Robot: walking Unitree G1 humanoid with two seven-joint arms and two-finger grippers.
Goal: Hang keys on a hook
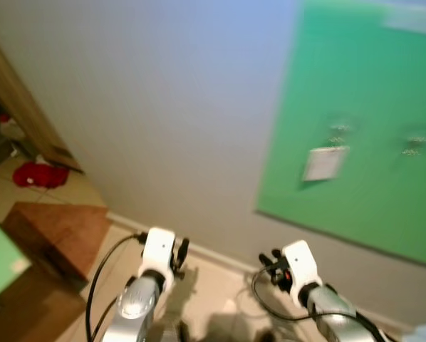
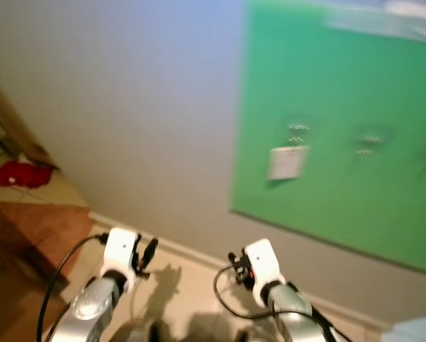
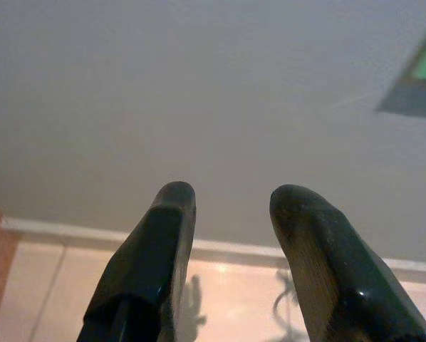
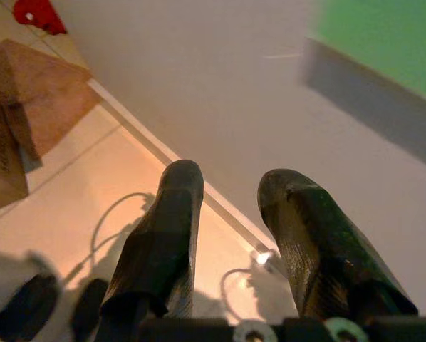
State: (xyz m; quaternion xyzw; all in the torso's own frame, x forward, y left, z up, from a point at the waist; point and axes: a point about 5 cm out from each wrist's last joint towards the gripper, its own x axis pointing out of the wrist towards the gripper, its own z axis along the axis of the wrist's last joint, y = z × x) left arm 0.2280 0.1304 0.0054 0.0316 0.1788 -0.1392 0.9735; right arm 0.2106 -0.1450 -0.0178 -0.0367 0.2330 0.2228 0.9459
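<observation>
The head views are motion-blurred: the hooks (image 1: 339, 133) on the green board (image 1: 370, 85) (cut off at the right edge) and the pale tag (image 1: 324, 163) stay indistinct.

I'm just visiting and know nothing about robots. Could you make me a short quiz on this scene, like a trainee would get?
1. True or false: the left gripper holds keys between its jaws.
2. What hangs on the green board? A) a white tag B) a red cloth C) a cable
3. What surface lies under the brown box?

Key:
1. False; the jaws stand open with only wall and floor between them. The right gripper is open too.
2. A; it hangs under one of the hooks, which look blurred.
3. The tiled floor, near the wall.
</observation>
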